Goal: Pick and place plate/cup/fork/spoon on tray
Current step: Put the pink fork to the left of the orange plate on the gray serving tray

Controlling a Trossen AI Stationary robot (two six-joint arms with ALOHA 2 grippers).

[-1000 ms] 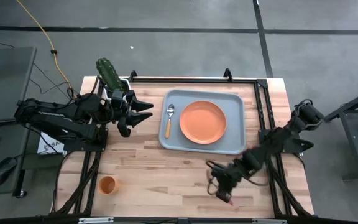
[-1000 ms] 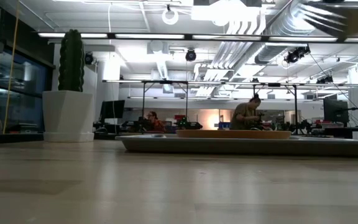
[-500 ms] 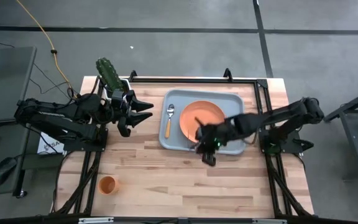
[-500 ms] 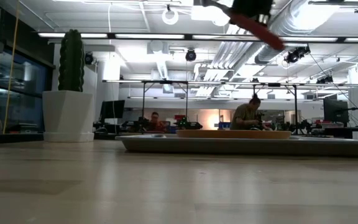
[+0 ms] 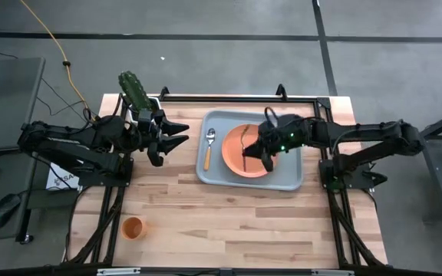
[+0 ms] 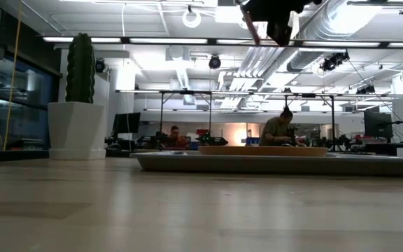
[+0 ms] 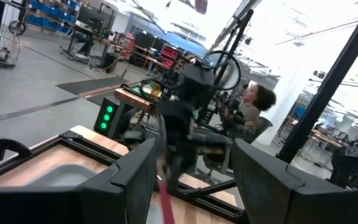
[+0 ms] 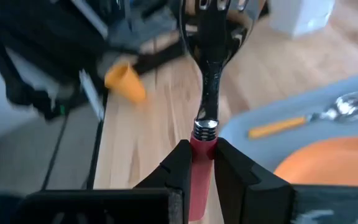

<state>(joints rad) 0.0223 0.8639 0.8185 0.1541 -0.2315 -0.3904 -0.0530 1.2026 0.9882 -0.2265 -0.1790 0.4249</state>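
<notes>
Gripping the fork (image 8: 205, 93) by its pink handle, the right gripper (image 5: 261, 150) was seen raised over the tray (image 5: 291, 178), above the plate's middle, and what a firm pinch it was: in the right wrist view both dark fingers (image 8: 180, 168) were pressed against the handle, with the silver neck and tines sticking out past them. The plate (image 5: 235, 157) was found lying flat inside the tray, filling its middle, and the spoon (image 5: 209, 148) was laid in the tray just left of the plate, its metal bowl toward the tray's far edge and its orange-yellow handle toward the near edge. The cup (image 5: 132, 228) was left standing on the wooden table (image 5: 206, 222), well apart from the tray, off toward the near-left corner. To the left of the tray, the left gripper (image 5: 173, 134) was held above the table with its fingers spread apart and nothing between them, its tips turned toward the tray. Just beyond that arm, a cactus in a white pot (image 5: 135, 93) was placed at the table's far-left corner. From table height the tray was viewed edge-on, with the plate's rim (image 6: 261, 150) showing above it and the gripper hung high overhead. People at desks (image 6: 277, 130) could be made out far behind the tray.
</notes>
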